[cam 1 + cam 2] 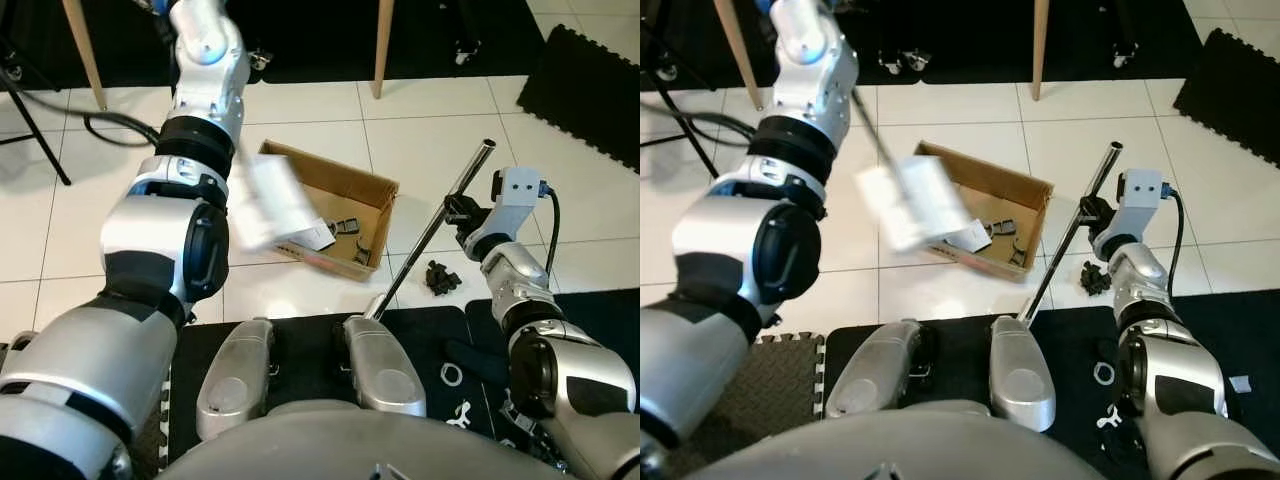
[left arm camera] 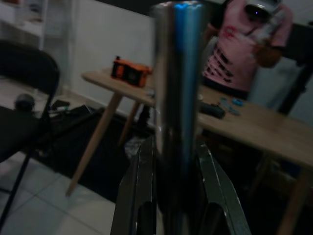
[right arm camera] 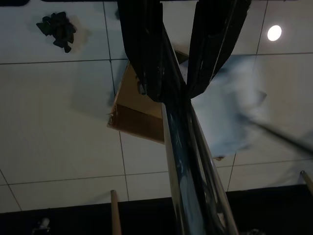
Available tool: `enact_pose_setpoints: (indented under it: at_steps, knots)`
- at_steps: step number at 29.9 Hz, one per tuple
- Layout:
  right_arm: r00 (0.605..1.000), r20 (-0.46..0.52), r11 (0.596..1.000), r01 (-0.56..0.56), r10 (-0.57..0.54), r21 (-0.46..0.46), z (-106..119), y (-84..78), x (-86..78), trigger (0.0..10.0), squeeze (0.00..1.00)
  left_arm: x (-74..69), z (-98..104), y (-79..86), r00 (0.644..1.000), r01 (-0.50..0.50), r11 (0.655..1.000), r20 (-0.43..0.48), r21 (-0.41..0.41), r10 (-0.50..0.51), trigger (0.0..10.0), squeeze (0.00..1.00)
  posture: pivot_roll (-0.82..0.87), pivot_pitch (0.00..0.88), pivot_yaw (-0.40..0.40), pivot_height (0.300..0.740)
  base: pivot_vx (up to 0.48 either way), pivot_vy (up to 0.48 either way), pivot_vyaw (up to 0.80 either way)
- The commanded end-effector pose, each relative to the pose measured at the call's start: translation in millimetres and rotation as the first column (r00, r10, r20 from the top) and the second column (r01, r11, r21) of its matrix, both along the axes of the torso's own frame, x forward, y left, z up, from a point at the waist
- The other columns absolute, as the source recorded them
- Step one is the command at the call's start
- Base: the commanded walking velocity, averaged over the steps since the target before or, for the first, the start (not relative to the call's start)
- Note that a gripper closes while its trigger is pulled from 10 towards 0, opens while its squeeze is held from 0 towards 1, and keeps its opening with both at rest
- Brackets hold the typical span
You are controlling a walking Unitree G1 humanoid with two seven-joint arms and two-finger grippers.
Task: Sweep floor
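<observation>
**Sweeping step: white dustpan over box, debris on tile**

Left pincer (image 2: 173, 196) clamped on the dustpan's metal handle (image 2: 178, 98); blurred white dustpan hangs over the cardboard box (image 1: 345, 185). Right pincer (image 3: 188, 81) clamped on a second metal pole (image 1: 440, 215), slanting to the floor beside the robot's foot. Black debris clump (image 1: 440, 277) lies on white tile floor (image 1: 70, 240), near the pole, apart from the box. Advice: lower the dustpan beside the clump, sweep the clump in. Black mats border the tile; wooden tabletop (image 2: 254, 122) with a person behind.
</observation>
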State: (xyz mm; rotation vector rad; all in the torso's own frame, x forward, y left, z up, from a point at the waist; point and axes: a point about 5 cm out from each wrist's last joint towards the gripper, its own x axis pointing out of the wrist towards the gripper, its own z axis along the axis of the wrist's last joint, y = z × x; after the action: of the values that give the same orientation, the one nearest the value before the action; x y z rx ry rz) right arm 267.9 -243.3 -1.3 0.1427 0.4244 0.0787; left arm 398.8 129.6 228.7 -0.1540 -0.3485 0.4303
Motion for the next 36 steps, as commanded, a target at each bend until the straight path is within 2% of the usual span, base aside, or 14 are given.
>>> enact_pose_setpoints:
  at_steps: [1, 2, 3, 5, 6, 8, 11, 13, 19, 22, 25, 26, 36]
  knots:
    - [0.998, -0.06, 1.0, 0.0, -0.001, -0.016, -9.5, -2.9, -10.1, 10.0, 0.0, -2.5, 29.4, -13.4, 0.991, -0.029, 0.957, 0.134, 0.289, -0.011, 10.0, 0.0, -0.07, 0.05, -0.056, 0.74, 0.0, 0.0, 0.0]
    - [0.998, -0.06, 1.0, 0.0, -0.001, -0.016, -9.5, -2.9, -10.1, 10.0, 0.0, -2.5, 29.4, -13.4, 0.991, -0.029, 0.957, 0.134, 0.289, -0.011, 10.0, 0.0, -0.07, 0.05, -0.056, 0.74, 0.0, 0.0, 0.0]
    - [0.998, -0.061, 1.0, -0.002, 0.001, -0.016, -9.6, -2.7, -10.2, 10.0, 0.0, -5.7, 34.8, -21.6, 0.981, -0.05, 0.908, 0.19, 0.416, -0.034, 10.0, 0.0, -0.07, 0.048, -0.056, 0.74, 0.0, 0.0, 0.0]
    - [0.998, -0.061, 1.0, -0.003, 0.002, -0.017, -9.6, -2.6, -10.2, 10.0, 0.0, -6.4, 35.8, -23.3, 0.978, -0.05, 0.899, 0.202, 0.435, -0.044, 10.0, 0.0, -0.07, 0.048, -0.056, 0.74, 0.0, 0.0, 0.0]
    - [0.998, -0.061, 1.0, -0.003, 0.002, -0.016, -9.5, -2.2, -9.9, 10.0, 0.0, -4.9, 33.9, -22.2, 0.983, -0.014, 0.929, 0.175, 0.371, -0.055, 10.0, 0.0, -0.07, 0.049, -0.055, 0.74, 0.0, 0.0, 0.0]
    - [0.998, -0.058, 1.0, -0.003, 0.002, -0.015, -9.1, -1.7, -9.1, 10.0, 0.0, -3.5, 31.1, -24.2, 0.986, 0.022, 0.937, 0.145, 0.347, -0.077, 10.0, 0.0, -0.07, 0.05, -0.055, 0.74, 0.0, 0.0, 0.0]
    - [0.998, -0.057, 1.0, -0.004, 0.003, -0.014, -9.0, -1.3, -8.9, 10.0, 0.0, -5.2, 30.8, -28.8, 0.983, 0.029, 0.93, 0.158, 0.366, -0.093, 10.0, 0.0, -0.07, 0.05, -0.053, 0.74, 0.0, 0.0, 0.0]
    - [0.998, -0.057, 1.0, -0.002, 0.001, -0.014, -9.0, -1.6, -9.1, 10.0, 0.0, -5.9, 32.5, -29.0, 0.981, 0.027, 0.938, 0.171, 0.345, -0.091, 10.0, 0.0, -0.07, 0.048, -0.054, 0.74, 0.0, 0.0, 0.0]
    - [0.998, -0.06, 1.0, -0.001, 0.0, -0.014, -9.9, -1.9, -10.2, 10.0, 0.0, -6.1, 32.2, -29.4, 0.982, 0.013, 0.937, 0.173, 0.35, -0.079, 10.0, 0.0, -0.07, 0.053, -0.051, 0.74, 0.0, 0.0, 0.0]
    - [0.998, -0.061, 1.0, 0.001, -0.002, -0.013, -10.2, -1.7, -10.6, 10.0, 0.0, -10.2, 37.7, -29.2, 0.97, -0.022, 0.934, 0.232, 0.357, -0.066, 10.0, 0.0, -0.07, 0.052, -0.052, 0.74, 0.0, 0.0, 0.0]
    - [0.998, -0.061, 1.0, 0.001, -0.002, -0.013, -10.3, -1.7, -10.7, 10.0, 0.0, -11.2, 38.8, -30.0, 0.967, -0.028, 0.931, 0.245, 0.364, -0.067, 10.0, 0.0, -0.07, 0.052, -0.052, 0.74, 0.0, 0.0, 0.0]
    - [0.998, -0.062, 1.0, -0.001, 0.0, -0.013, -10.4, -1.3, -10.5, 10.0, 0.0, -9.7, 32.5, -33.2, 0.976, 0.0, 0.929, 0.203, 0.37, -0.081, 10.0, 0.0, -0.07, 0.051, -0.052, 0.74, 0.0, 0.0, 0.0]
    - [0.998, -0.06, 1.0, 0.0, -0.001, -0.013, -10.0, -1.0, -9.9, 10.0, 0.0, -7.7, 28.3, -32.0, 0.981, 0.013, 0.921, 0.174, 0.39, -0.088, 10.0, 0.0, -0.07, 0.052, -0.052, 0.74, 0.0, 0.0, 0.0]
